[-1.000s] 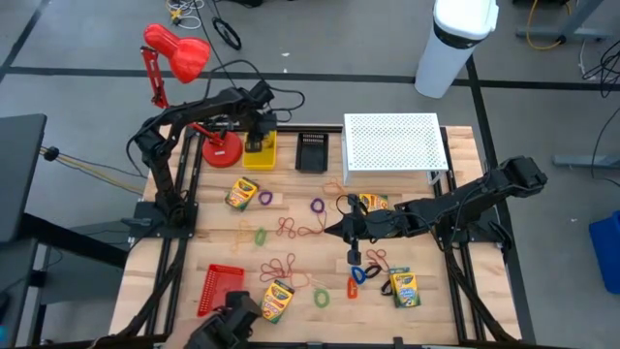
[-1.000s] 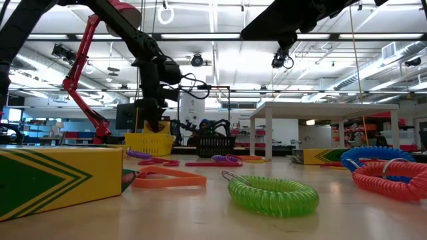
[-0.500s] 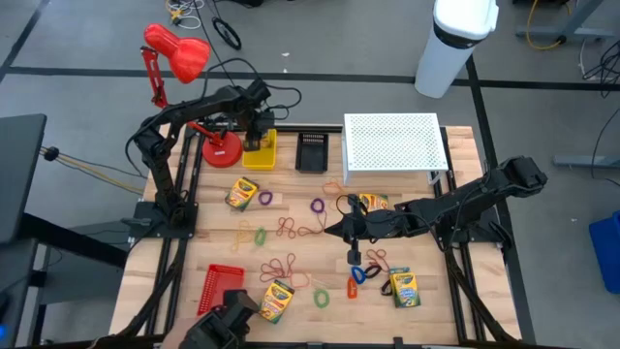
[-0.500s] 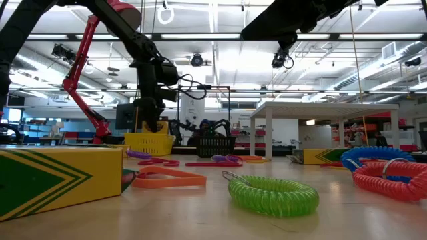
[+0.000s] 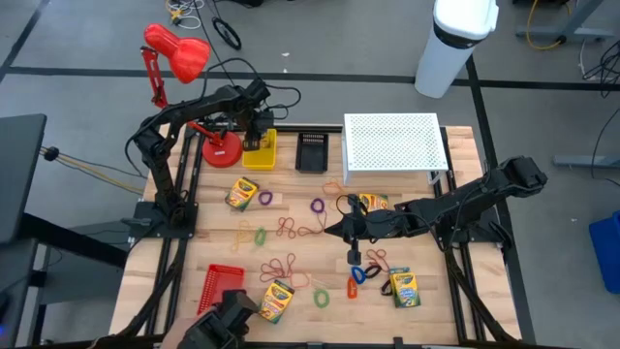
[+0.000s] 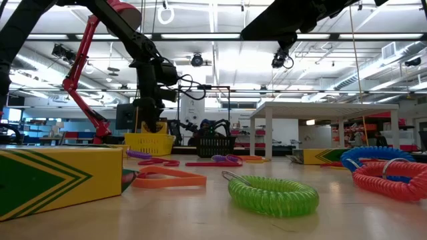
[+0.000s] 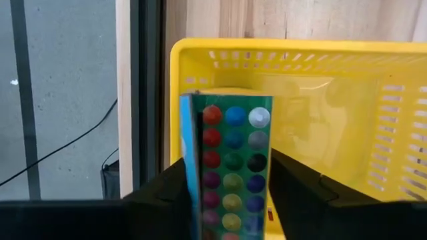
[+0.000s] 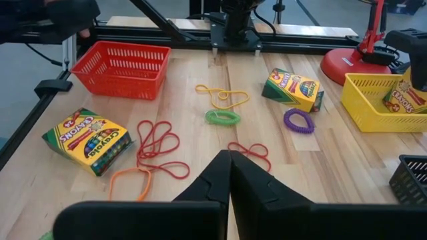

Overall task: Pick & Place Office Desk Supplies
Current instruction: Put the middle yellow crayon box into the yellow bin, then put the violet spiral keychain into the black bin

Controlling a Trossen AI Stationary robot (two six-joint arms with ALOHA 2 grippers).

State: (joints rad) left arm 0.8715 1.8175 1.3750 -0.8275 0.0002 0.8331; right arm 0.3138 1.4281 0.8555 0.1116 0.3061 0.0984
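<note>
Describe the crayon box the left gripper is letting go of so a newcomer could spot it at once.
Start at the red desk lamp at the table's far left corner; its round base sits beside a yellow basket. The left gripper hangs over that basket, letting go of a crayon box turned end-up. Unlike the other crayon boxes, which lie flat on the wood, this one is off the table and over the basket.

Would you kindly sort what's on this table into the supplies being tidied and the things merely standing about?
Job:
- yellow-and-green crayon boxes, one in the left gripper over the yellow plastic basket
- red-orange rubber bands
- coiled green loop
- purple coil

Lying about:
- red desk lamp
- white perforated metal riser
</note>
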